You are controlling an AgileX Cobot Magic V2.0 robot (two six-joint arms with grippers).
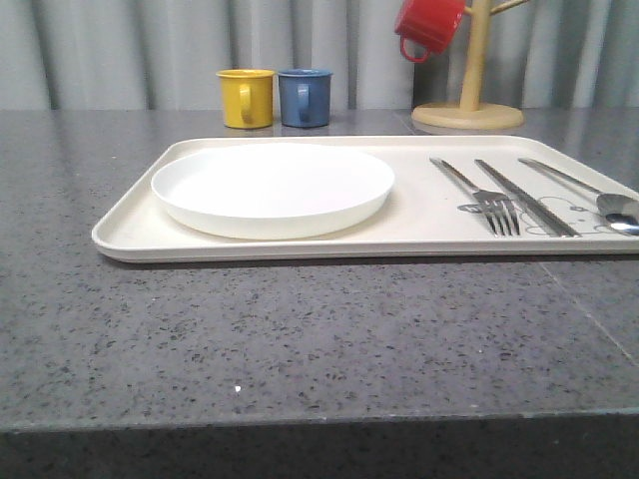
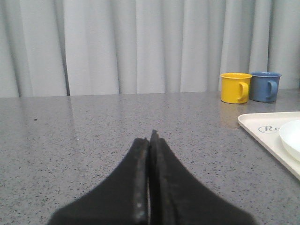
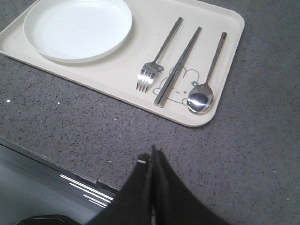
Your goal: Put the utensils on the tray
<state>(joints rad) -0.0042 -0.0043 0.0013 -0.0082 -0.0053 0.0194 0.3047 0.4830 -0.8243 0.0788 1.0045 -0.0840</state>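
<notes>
Four task items sit on the large flat rectangular cream tray (image 1: 130, 228) in the front view: the round plain white shallow plate (image 1: 273, 187) on its left half, then the slim shiny silver metal fork (image 1: 484, 198), pair of chopsticks and spoon (image 1: 589, 192) side by side on its right half, handles pointing away from the camera. Tray rests on a speckled grey stone table (image 1: 300, 339). Behind it stand a yellow mug (image 1: 246, 98) and a blue mug (image 1: 305, 97), close together. A red mug (image 1: 430, 27) hangs on a pale wooden mug tree (image 1: 469, 100) at the back right.

Left wrist view: left gripper (image 2: 150, 140) with its black fingers pressed together, nothing between them, above bare table well short of the tray's corner. Yellow and blue mugs against a grey curtain (image 2: 140, 47).

Right wrist view: right gripper (image 3: 153, 157) likewise with fingers together and empty, above the table near its front edge, just beside the tray. Fork, pair of chopsticks and spoon lie apart from one another, the chopsticks across the line-drawn rabbit (image 3: 180, 84); plate at the tray's far end.
</notes>
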